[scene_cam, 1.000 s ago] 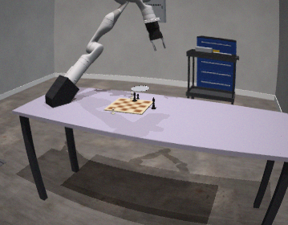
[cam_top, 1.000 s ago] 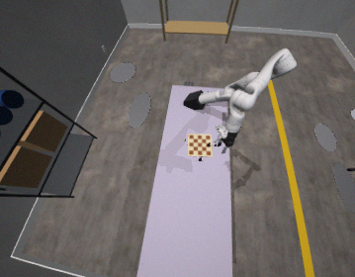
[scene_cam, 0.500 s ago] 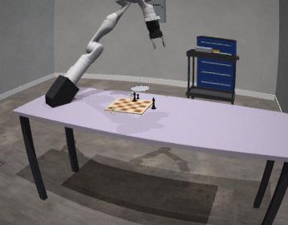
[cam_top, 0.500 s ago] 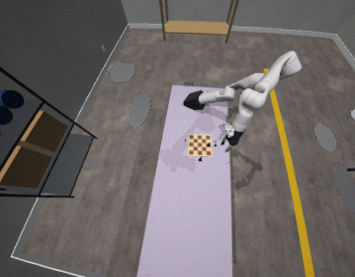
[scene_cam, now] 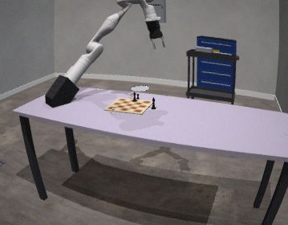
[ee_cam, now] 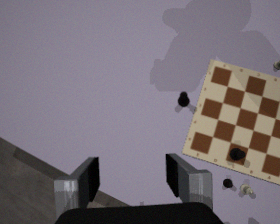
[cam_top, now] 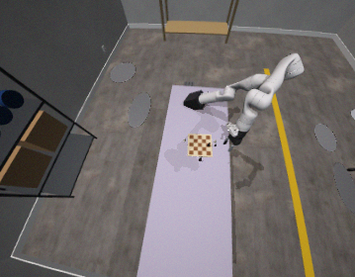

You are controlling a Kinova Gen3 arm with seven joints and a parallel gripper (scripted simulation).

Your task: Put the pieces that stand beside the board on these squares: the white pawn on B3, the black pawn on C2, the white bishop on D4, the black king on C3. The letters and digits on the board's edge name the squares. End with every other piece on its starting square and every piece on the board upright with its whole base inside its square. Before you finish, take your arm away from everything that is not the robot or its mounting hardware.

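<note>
The chessboard [ee_cam: 247,119] lies on the lilac table and also shows in the exterior view [scene_cam: 128,105] and the overhead view [cam_top: 199,144]. A tall black piece, likely the black king [ee_cam: 183,99] [scene_cam: 153,103], stands upright on the table just off one board edge. One black piece [ee_cam: 237,155] stands on a board square near the middle of an adjacent edge. A small black piece [ee_cam: 227,183] and a small white piece [ee_cam: 245,191] stand just off that edge. Another pale piece [ee_cam: 279,64] sits off the far corner. My gripper [ee_cam: 132,169] [scene_cam: 158,43] is open and empty, high above the table, away from the board.
The arm's black base [scene_cam: 60,93] stands on the table at one end. A blue tool cart [scene_cam: 214,66] stands behind the table. A shelf unit [cam_top: 28,143] is off to the side. The table edge lies just under the gripper in the wrist view.
</note>
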